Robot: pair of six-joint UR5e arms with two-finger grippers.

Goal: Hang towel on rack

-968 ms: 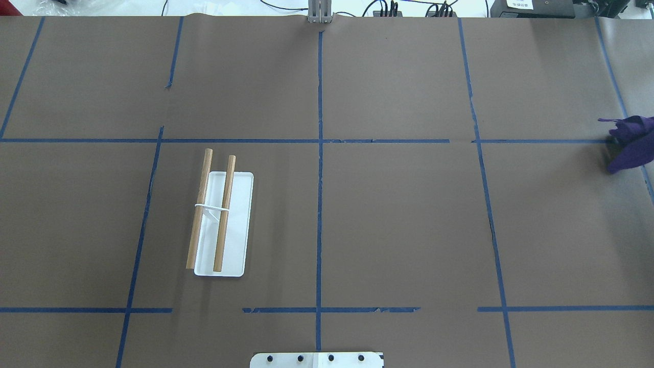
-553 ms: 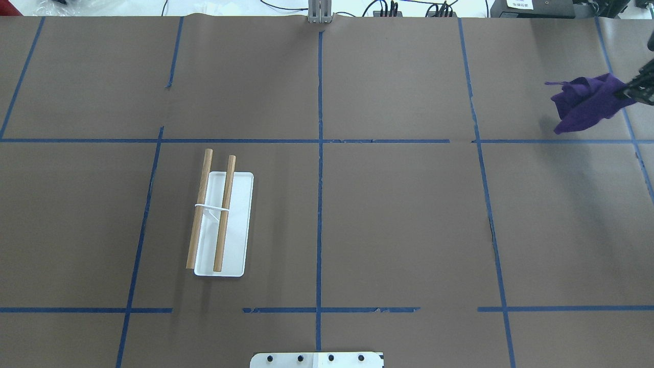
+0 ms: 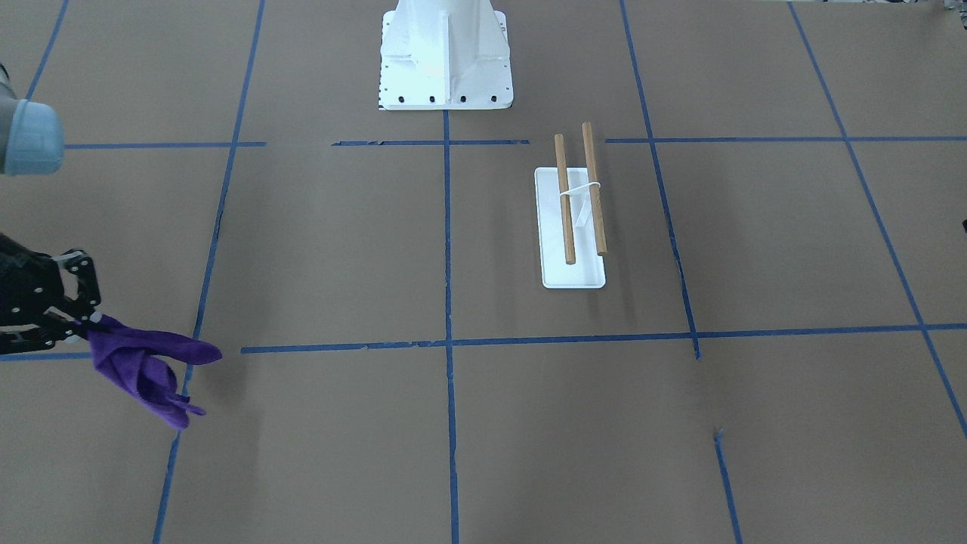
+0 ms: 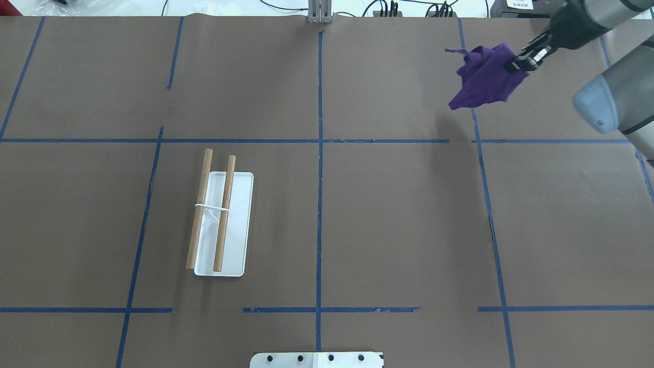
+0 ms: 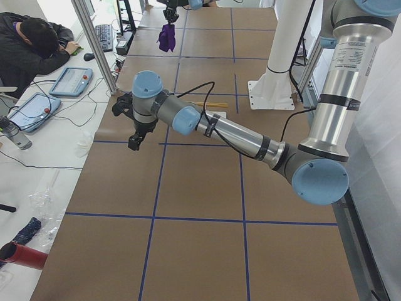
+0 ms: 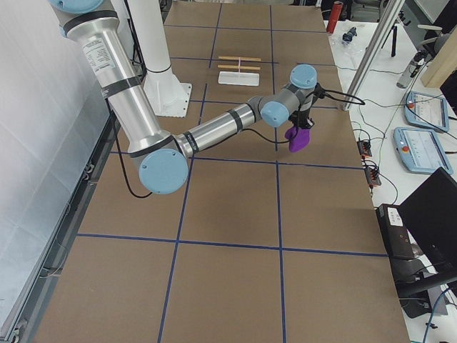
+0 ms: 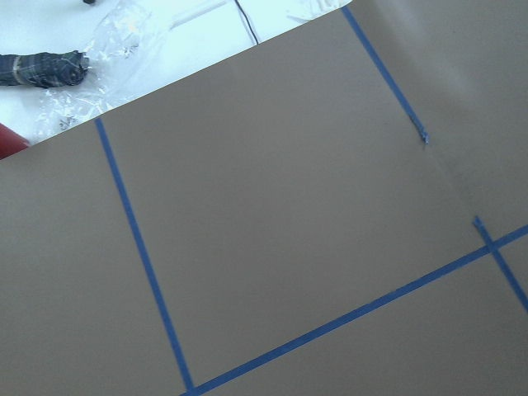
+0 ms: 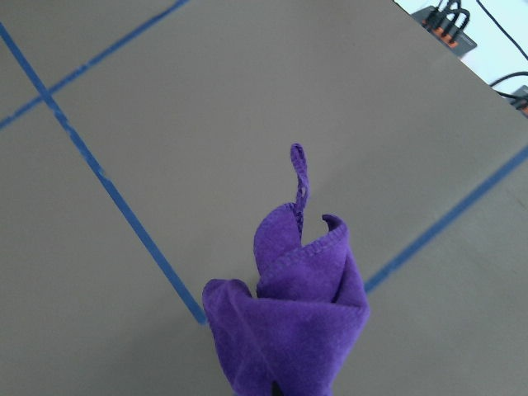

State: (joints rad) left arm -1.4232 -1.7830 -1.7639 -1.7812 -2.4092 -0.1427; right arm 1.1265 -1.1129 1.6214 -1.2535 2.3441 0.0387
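The right pincer (image 4: 515, 63) is seen clamped on a bunched part of the purple towel (image 4: 483, 76). The towel is held clear of the table (image 4: 388, 214) and hangs from the fingertips in loose folds. A thin loop is seen sticking out from the towel's edge on the side away from the pincer. Below the pincer, only the brown table cover and its blue tape lines (image 4: 320, 153) are shown.

Well apart from this pincer, toward the robot's left and nearer its white pedestal (image 3: 446, 53), the rack (image 4: 224, 214) is found. Its two wooden rods lie parallel above the flat white base, and nothing is draped on them.

Farther off, beyond the rack from the right pincer, the left pincer (image 5: 134, 142) is held above the table with its fingers pointed downward. It is wide open, as is shown in the side view.
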